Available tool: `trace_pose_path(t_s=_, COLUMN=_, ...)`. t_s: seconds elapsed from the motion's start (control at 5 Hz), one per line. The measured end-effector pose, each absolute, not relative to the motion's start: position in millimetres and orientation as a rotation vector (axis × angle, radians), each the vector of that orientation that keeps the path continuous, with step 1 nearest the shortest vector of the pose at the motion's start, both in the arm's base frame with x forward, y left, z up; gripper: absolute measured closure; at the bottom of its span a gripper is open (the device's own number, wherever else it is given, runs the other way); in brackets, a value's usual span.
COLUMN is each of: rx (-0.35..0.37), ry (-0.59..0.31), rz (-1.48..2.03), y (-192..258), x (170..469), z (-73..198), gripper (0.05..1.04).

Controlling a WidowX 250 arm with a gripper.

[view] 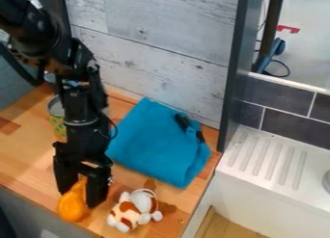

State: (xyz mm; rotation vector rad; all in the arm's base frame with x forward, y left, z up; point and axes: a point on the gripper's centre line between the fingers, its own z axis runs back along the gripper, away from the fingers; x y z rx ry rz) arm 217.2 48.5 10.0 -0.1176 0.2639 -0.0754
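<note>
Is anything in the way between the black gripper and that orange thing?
Nothing visible stands between them: the gripper is right at the orange thing. The brown-and-white plush toy lies off to one side.

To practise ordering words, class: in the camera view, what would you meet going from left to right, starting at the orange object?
Orange object → white-and-brown plush toy → ridged white drainboard.
</note>
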Motion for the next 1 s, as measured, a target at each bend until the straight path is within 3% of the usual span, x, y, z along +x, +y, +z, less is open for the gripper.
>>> trace_pose_path(t_s=0.2, rx=-0.120, ry=0.252, rz=-0.075, y=47, x=216, z=22, gripper=0.076)
trace_pose_path(t_s=0.4, rx=-0.076, ry=0.172, rz=-0.029, y=58, x=213, z=62, gripper=0.076)
trace_pose_path(t_s=0.8, rx=-0.016, ry=0.158, rz=0.002, y=64, x=199, z=96, gripper=0.076)
trace_pose_path(t_s=1.0, rx=0.025, ry=0.080, rz=0.026, y=73, x=196, z=115, gripper=0.076)
